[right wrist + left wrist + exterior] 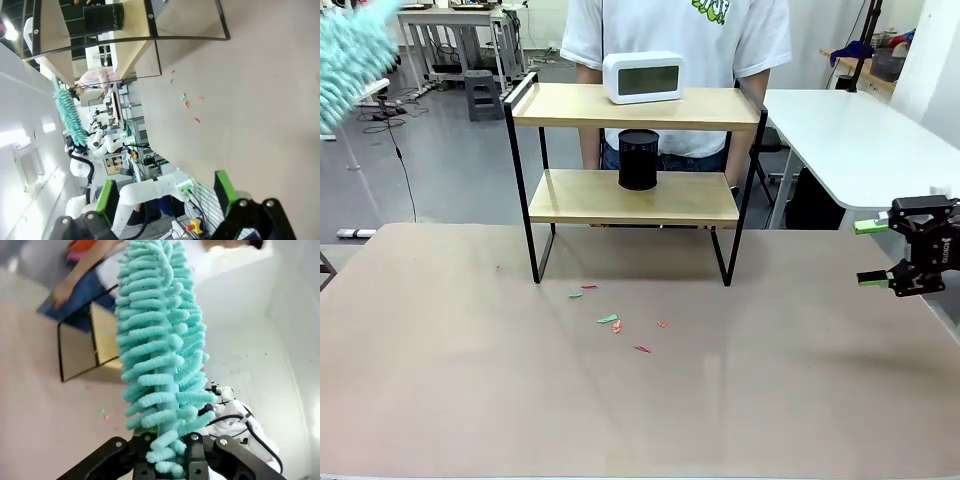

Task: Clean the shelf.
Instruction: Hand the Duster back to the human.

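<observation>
On far edge of surface: shelf, clock above, black cup below.
Left end effector clamps teal duster, raised; right end effector open, idle. Advise sweeping boards gently around objects.

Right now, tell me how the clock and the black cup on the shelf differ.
The clock is white; the cup is black. The clock sits on the top board of the shelf; the cup stands on the lower board. The clock is a wide rounded box with a screen; the cup is an upright cylinder. Both sit near the middle of their boards.
</observation>
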